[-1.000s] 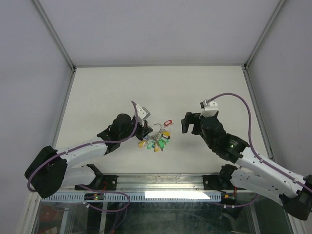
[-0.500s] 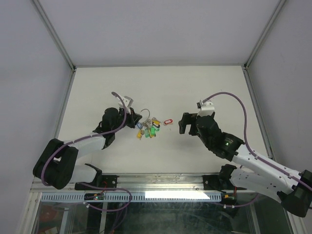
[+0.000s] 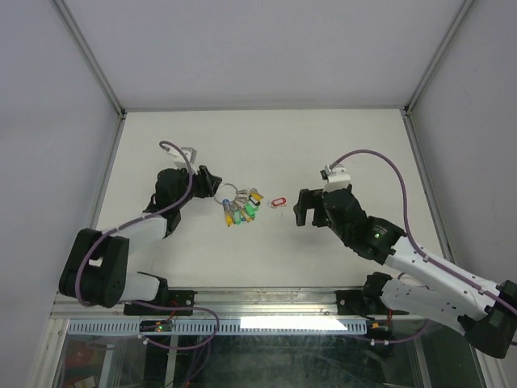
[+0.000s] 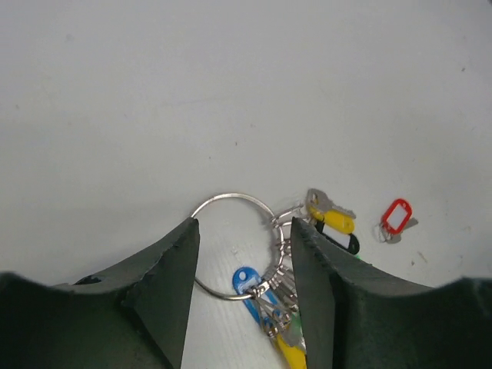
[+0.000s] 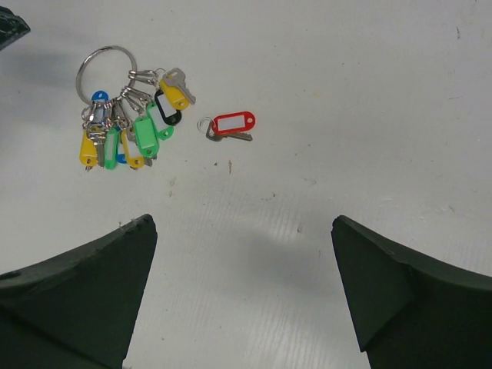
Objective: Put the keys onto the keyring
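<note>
The thin silver wire keyring (image 4: 231,195) is light and stiff but slippery. It lies flat on the white table (image 3: 339,145), so I judge the best hold is a pinch on its bare arc at 10 o'clock, away from the keys. The bunch of small silver keys with yellow, green, blue and black plastic heads (image 5: 127,131) sits on the ring at 5 o'clock and would probably swing loosely if lifted. One small key with a red plastic tag (image 5: 233,123) lies apart, at 3 o'clock of the bunch. It is tiny and may slide under a finger. My left gripper (image 4: 244,223) is parted, with the ring on the table beyond and below the fingers and not clamped as far as I see. My right gripper (image 5: 242,221) is spread wide and holds nothing.
</note>
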`<state>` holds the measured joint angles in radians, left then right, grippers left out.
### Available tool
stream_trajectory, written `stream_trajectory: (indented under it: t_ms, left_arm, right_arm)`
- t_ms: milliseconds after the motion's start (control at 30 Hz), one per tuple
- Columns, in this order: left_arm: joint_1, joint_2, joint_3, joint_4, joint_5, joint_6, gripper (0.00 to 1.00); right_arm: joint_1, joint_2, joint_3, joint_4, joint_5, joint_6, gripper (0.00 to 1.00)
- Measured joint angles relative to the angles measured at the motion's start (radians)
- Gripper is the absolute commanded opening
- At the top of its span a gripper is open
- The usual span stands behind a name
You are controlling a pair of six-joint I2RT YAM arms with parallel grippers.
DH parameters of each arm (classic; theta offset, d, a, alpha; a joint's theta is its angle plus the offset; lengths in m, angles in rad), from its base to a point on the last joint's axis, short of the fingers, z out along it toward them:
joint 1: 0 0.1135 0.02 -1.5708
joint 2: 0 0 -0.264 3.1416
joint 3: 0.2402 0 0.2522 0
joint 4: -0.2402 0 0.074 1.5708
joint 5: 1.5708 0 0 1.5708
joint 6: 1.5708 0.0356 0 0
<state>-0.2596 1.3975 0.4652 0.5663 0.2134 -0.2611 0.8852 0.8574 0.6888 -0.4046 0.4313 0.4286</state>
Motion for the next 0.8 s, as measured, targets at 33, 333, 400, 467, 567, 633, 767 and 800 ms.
stream_trajectory:
  t_ms: [33,333,400,467,567,633,767,800]
  left_arm:
    - [0.002,-0.032,0.008,-0.026,-0.008,0.006,0.58]
    - [0.012,-0.475,0.114,-0.343,-0.093,0.103,0.99]
    - [0.012,-0.597,0.116,-0.412,-0.113,0.121,0.99]
    - [0.012,-0.698,0.116,-0.476,-0.136,0.136,0.99]
    - [0.012,-0.836,0.117,-0.581,-0.175,0.151,0.99]
    - [0.012,-0.914,0.116,-0.644,-0.199,0.152,0.99]
    - [0.012,-1.043,0.085,-0.721,-0.245,0.141,0.99]
    - [0.012,-1.07,0.073,-0.737,-0.259,0.136,0.99]
  right_arm:
    - [0.0,-0.001,0.011,-0.012,0.0,-0.002,0.99]
    - [0.0,-0.137,0.116,-0.094,0.009,-0.055,0.99]
    - [0.0,-0.184,0.143,-0.105,0.024,-0.079,0.99]
    - [0.0,-0.226,0.163,-0.111,0.042,-0.102,0.99]
    - [0.0,-0.301,0.171,-0.118,0.076,-0.134,0.99]
    - [0.0,-0.35,0.171,-0.126,0.096,-0.147,0.99]
    - [0.0,-0.446,0.137,-0.127,0.132,-0.161,0.99]
    - [0.0,-0.46,0.128,-0.13,0.135,-0.162,0.99]
